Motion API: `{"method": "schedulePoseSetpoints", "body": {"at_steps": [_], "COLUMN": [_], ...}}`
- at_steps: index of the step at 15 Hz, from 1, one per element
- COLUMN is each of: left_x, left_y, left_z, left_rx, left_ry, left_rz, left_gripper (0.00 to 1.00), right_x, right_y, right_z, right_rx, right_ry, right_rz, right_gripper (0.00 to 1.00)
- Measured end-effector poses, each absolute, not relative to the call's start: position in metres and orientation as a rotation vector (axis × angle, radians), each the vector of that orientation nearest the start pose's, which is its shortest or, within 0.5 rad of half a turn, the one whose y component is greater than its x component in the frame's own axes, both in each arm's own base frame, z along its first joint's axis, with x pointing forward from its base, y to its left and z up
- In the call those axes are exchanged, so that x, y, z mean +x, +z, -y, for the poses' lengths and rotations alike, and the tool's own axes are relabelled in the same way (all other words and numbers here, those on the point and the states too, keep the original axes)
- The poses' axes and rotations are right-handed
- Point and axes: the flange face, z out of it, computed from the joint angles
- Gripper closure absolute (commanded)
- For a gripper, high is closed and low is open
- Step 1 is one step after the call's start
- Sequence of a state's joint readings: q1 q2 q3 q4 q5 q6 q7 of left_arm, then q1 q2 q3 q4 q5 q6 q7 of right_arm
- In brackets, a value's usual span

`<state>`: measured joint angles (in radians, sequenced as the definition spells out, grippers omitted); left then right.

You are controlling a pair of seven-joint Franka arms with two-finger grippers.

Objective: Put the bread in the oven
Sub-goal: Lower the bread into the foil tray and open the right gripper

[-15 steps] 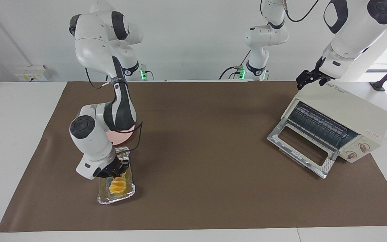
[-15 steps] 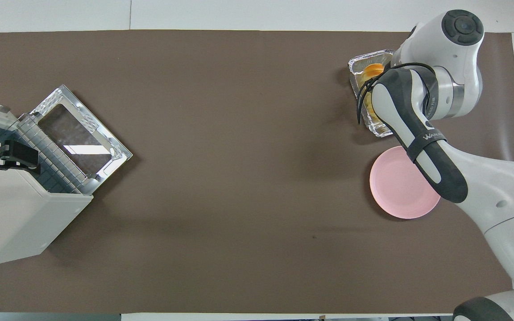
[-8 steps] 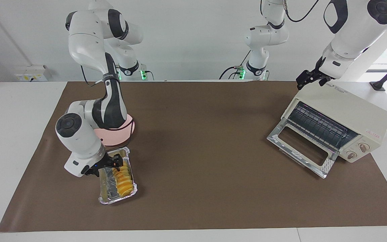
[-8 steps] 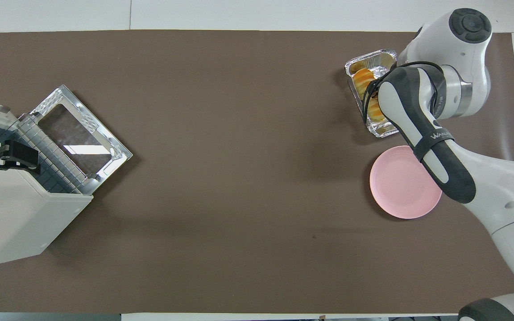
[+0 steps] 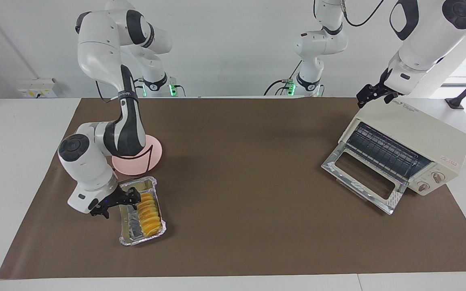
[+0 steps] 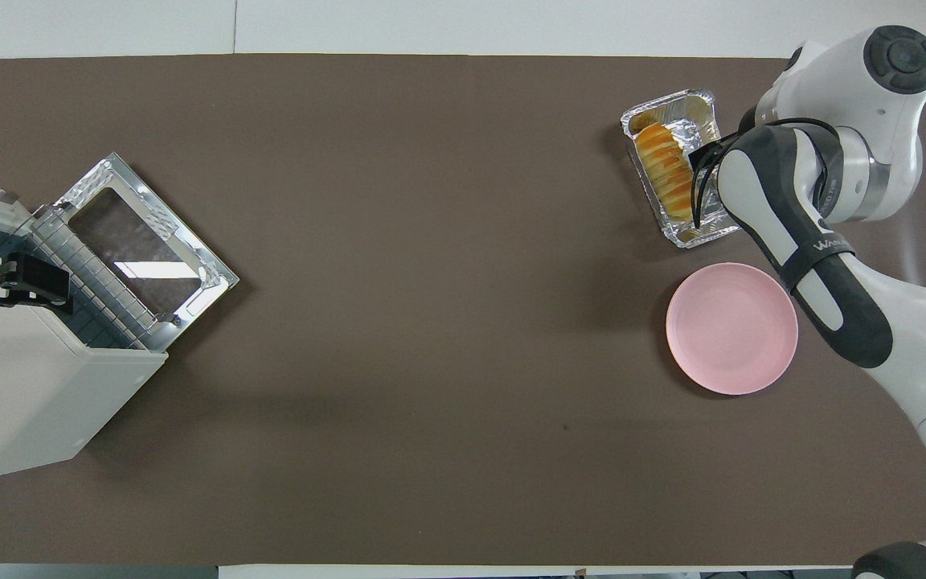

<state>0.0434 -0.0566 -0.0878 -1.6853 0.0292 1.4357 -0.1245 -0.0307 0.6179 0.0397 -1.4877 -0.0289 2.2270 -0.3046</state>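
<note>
The yellow-orange ridged bread (image 5: 150, 212) lies flat in a crinkled foil tray (image 5: 136, 241) toward the right arm's end of the table; it also shows in the overhead view (image 6: 666, 169). My right gripper (image 5: 131, 198) is low at the tray's rim, beside the bread and apart from it. The cream-white oven (image 5: 419, 129) stands at the left arm's end with its glass door (image 5: 362, 178) dropped open and the rack showing. My left gripper (image 5: 372, 95) waits over the oven's top edge.
A round pink plate (image 5: 154, 153) lies just nearer to the robots than the foil tray, partly under the right arm. A brown mat (image 5: 241, 161) covers the table between the tray and the oven.
The right gripper has let go of the bread, which lies flat in the tray. The gripper has drawn back to the tray's rim. The left arm has not moved.
</note>
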Motion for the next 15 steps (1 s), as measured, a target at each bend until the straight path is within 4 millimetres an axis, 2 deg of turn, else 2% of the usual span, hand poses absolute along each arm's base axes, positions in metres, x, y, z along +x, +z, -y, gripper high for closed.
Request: {"method": "schedulePoseSetpoints", "body": {"at_steps": [1,2,3,13,15], "left_x": [0.518,0.518,0.518,0.518,0.518], "left_y": [0.591,0.591,0.591,0.591,0.591], "left_z": [0.021,0.021,0.021,0.021,0.021], "left_rx": [-3.075,-3.075,-3.075,-3.075,-3.075], "left_ry": [0.293,0.293,0.293,0.293,0.293], "left_rz": [0.126,0.126,0.126,0.126,0.126], "left_gripper": [0.0,0.0,0.0,0.0,0.0], "right_x": [0.721,0.72,0.72,0.719,0.718], "right_y": [0.315,0.31,0.309,0.311,0.322], "right_z": [0.001,0.003,0.004,0.004,0.004], "right_rx": [-3.113,-3.114,-3.114,-3.114,-3.111], "right_ry": [-0.202,-0.205,-0.205,-0.192,-0.14], "right_rz": [0.525,0.534,0.538,0.538,0.535], "right_gripper": [0.47,0.87,1.0,1.0,1.0]}}
